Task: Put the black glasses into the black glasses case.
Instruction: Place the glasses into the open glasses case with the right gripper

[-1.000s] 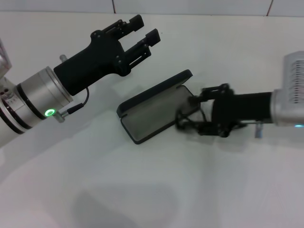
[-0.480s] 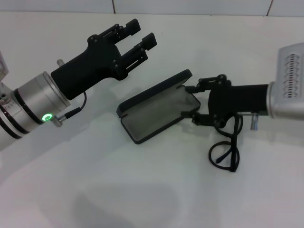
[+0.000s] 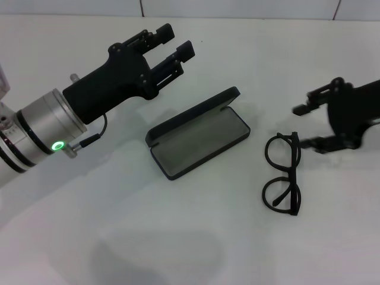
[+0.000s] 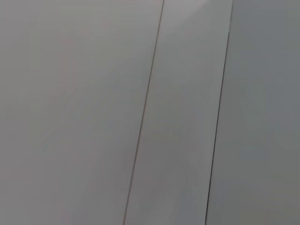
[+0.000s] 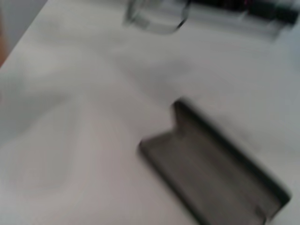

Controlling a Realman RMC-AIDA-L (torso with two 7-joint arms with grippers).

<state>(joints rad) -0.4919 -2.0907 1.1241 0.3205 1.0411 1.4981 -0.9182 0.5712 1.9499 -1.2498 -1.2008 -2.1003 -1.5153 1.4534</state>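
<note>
The black glasses [image 3: 282,173] lie flat on the white surface [image 3: 190,237], thin dark frame with two rounded rims and clear lenses, one lens nearer the robot and one farther, so the long axis of the front runs roughly toward and away from the robot. They sit to the right of the black glasses case [image 3: 199,133], apart from it, not inside it. The case is wide open, grey lining up, lid raised along its far edge, its long axis running diagonally from near-left to far-right. The right end effector [image 3: 309,126] hovers just beyond the glasses on their right, fingers spread, released, holding nothing. The left end effector [image 3: 176,40] hangs above the surface behind and left of the case, its fingers parted and empty. The right wrist view shows the open case [image 5: 213,176], blurred.
</note>
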